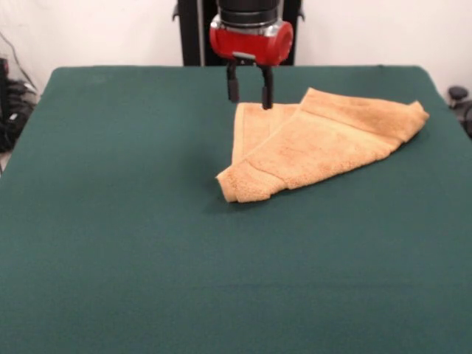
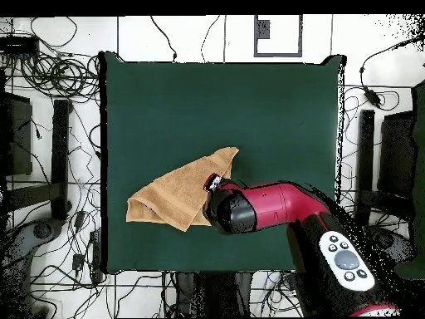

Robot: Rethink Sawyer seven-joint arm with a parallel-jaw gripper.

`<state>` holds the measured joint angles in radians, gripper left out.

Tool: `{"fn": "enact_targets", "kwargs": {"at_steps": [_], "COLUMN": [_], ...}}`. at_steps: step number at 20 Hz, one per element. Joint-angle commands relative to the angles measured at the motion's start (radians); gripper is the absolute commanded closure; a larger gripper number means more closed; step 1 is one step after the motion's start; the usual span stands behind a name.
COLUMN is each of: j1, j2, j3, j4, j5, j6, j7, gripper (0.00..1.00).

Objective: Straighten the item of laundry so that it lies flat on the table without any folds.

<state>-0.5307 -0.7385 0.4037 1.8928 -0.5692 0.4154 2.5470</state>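
A: While the arm hangs over the back of the table (image 1: 110, 243), where does the towel (image 1: 324, 144) sit?

B: Right of centre in the front view, toward the far side. Folded over itself: one long flap lies diagonally across a lower layer, whose narrow strip shows at the left. A blunt folded corner points toward the camera.

A: End effector (image 1: 249, 90)?

B: Above the towel's far left corner. Two dark fingers (image 1: 233, 87) point down with a clear gap between them, nothing held. Tips are well above the cloth; no contact.

A: Overhead agrees?

B: Roughly. The arm's red head covers one edge of the towel there, so the end effector itself is hidden. The towel runs as a slanted wedge, well inside the table edges.

A: Why hover at that corner?

B: My guess: the corner belongs to the lower layer, or sits near the fold line. Pinching there and dragging away from the flap could open the fold.

A: Progress?

B: Not flat yet. At least one big fold is left.

A: Risk?

B: Pinching both layers together, which would drag the whole bundle.
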Motion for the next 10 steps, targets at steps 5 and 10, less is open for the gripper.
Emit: {"fn": "enact_targets", "kwargs": {"at_steps": [5, 10], "j1": [0.168, 0.305], "j2": [0.044, 0.086], "j3": [-0.019, -0.145], "j4": [-0.058, -0.063], "j5": [-0.061, -0.065], "j6": [-0.034, -0.155], "j7": [0.007, 0.142], "gripper": [0.0, 0.0]}}
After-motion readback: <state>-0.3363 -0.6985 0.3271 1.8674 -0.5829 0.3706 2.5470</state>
